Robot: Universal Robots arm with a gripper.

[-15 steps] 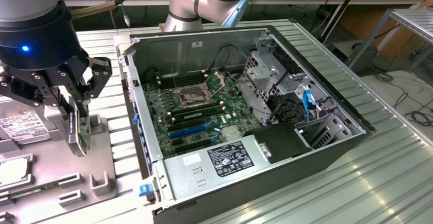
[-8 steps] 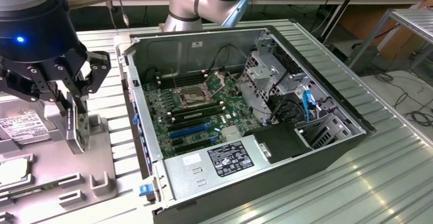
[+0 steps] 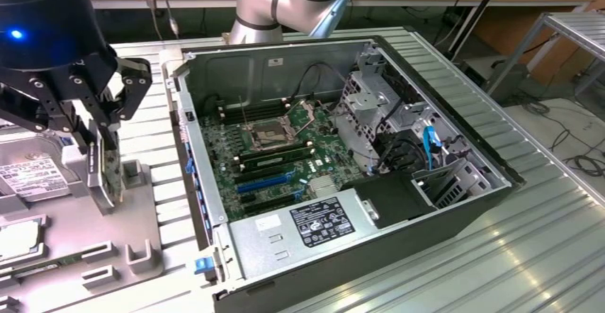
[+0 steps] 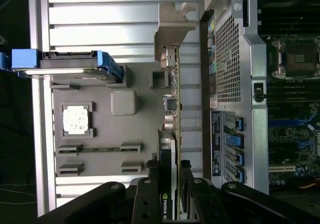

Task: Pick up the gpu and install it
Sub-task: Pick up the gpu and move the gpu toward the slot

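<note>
The gpu is held on edge at the exterior view's left, over the grey parts tray. My gripper is shut on its upper edge, one black finger on each face. I cannot tell whether the card's lower edge is clear of the tray. In the wrist view the gpu runs away from my gripper as a thin edge-on strip. Its silver bracket is at the far end. The open computer case lies beside the tray, with the motherboard exposed.
A silver hard drive with a white label rests at the tray's left, and it sits in a blue carrier. A processor chip and a memory stick lie in tray pockets. Blue expansion slots sit near the power supply.
</note>
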